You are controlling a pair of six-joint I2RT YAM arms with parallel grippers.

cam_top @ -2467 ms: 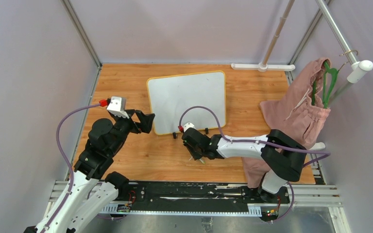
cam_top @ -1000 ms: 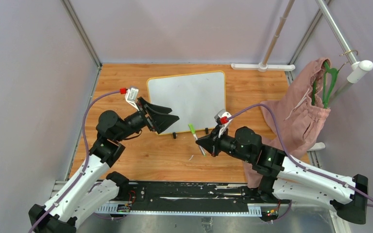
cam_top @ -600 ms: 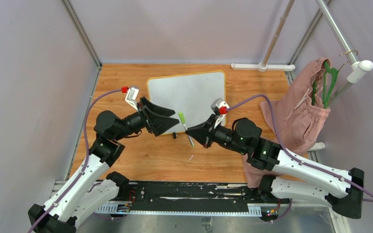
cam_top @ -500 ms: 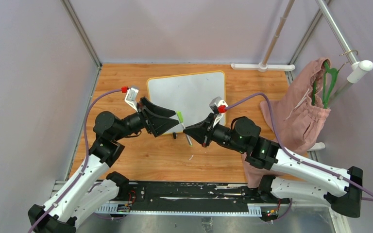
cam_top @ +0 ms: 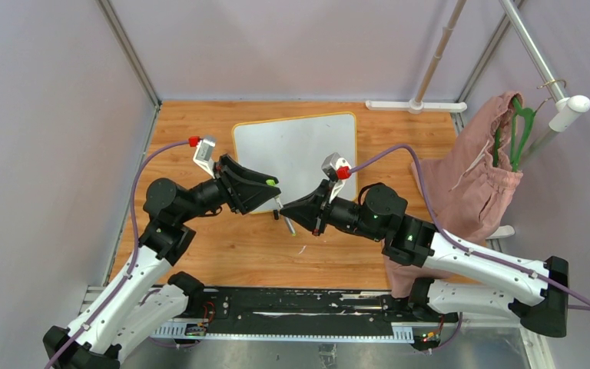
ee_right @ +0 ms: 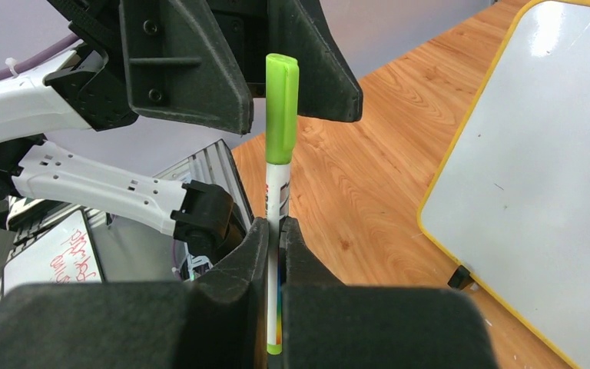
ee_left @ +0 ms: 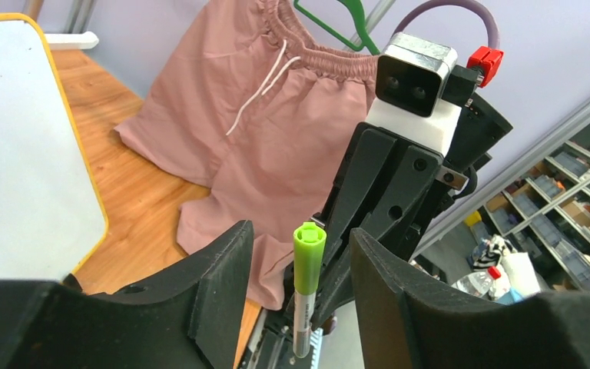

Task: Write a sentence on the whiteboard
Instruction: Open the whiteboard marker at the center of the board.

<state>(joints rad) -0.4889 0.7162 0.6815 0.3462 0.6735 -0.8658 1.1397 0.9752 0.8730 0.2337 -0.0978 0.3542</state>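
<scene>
Resting on the wooden table [cam_top: 200, 131], the whiteboard [cam_top: 296, 157] lies just beyond both grippers, as you see from above. Only your wrist views show the marker [ee_right: 276, 192] clearly: the right gripper [ee_right: 278, 227] pinches its barrel, while the left gripper [ee_left: 298, 231] stands spread around the green cap [ee_left: 309, 238], gaps either side.

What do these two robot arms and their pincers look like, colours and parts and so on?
The left arm and right arm have white shells and chunky black joints. The left gripper and right gripper each have two broad matte black wedge-shaped fingers. A purple cable with a red plug runs to a small silver-white camera on each wrist.
</scene>
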